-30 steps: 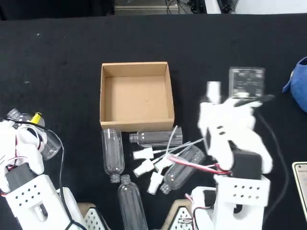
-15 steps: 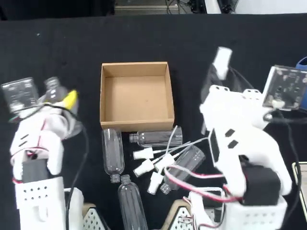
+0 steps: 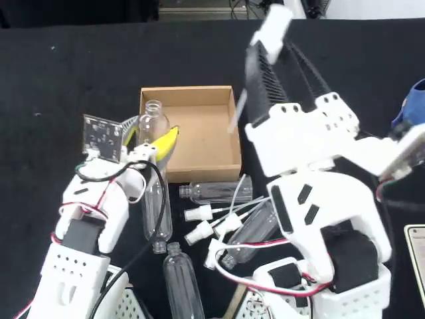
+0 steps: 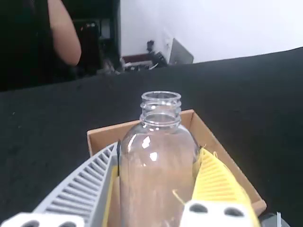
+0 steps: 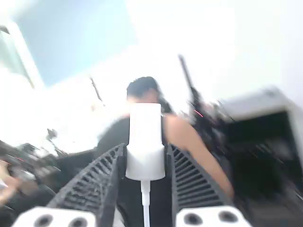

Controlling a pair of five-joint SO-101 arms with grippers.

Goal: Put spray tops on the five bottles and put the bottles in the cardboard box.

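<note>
The right arm (image 3: 312,173) has reared up. Its end effector (image 3: 269,33) is clenched on a spray top (image 3: 273,25), now at the upper middle, with the tube dangling by the box (image 3: 192,167). The left arm (image 3: 86,219) has swung in from the left edge. Its end effector (image 3: 150,136) grips a bottle (image 3: 153,118) upright at the box's left rim, neck bare. They look to be lining up for capping. The loose bottles (image 3: 157,212) and loose tops (image 3: 198,213) haven't shifted on the tabletop (image 3: 66,66), lower centre.

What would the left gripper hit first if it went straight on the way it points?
Probably the cardboard box: the left gripper, shut on a bottle, points at its near wall, though it may clear the rim; depth is unclear.
</note>
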